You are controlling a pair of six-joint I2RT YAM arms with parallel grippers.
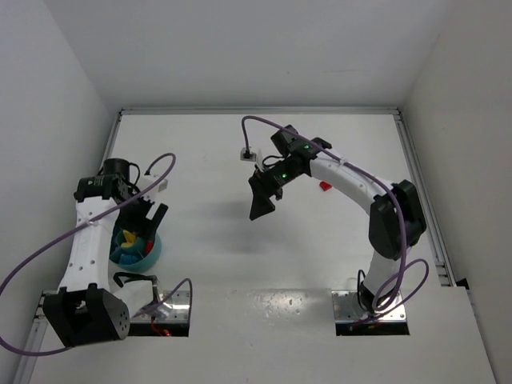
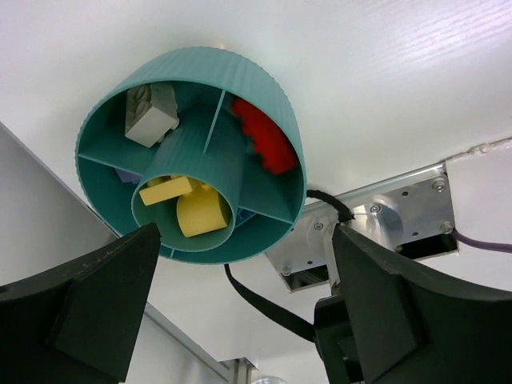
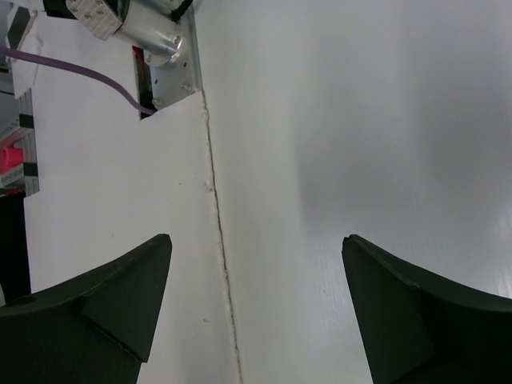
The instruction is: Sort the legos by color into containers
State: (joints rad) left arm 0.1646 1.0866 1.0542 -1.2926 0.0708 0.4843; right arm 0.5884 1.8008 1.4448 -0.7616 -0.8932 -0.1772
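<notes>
My left end effector (image 2: 246,240) hangs jaws apart above the round teal ribbed plastic bowl (image 2: 272,96). Right end effector (image 3: 256,240) jaws apart too, small red plastic lego (image 1: 324,186) on desk (image 1: 240,280) to its right.

White left arm (image 1: 84,248) and right arm (image 1: 352,182) carry black joints, black jaws, purple cables (image 1: 258,119).

The white table (image 1: 240,264) carries a teal bowl (image 1: 154,254) near its left edge and a lone red brick (image 1: 325,186) right of centre.
</notes>
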